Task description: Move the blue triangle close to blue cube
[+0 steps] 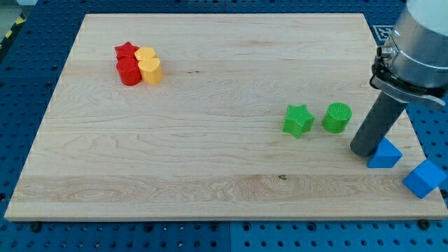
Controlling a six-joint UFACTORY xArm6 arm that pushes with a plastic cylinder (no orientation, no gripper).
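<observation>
The blue triangle [385,153] lies near the board's right edge, toward the view's bottom. The blue cube [425,178] sits just to its lower right, at the board's right edge, a small gap apart. My tip [364,150] rests on the board right at the triangle's left side, touching or almost touching it. The rod rises from there to the grey arm at the view's upper right.
A green star [298,120] and a green cylinder [337,117] stand left of my tip. At the upper left a red star [126,50], a red cylinder [129,72], a yellow hexagon-like block [145,54] and a yellow heart [150,71] cluster together.
</observation>
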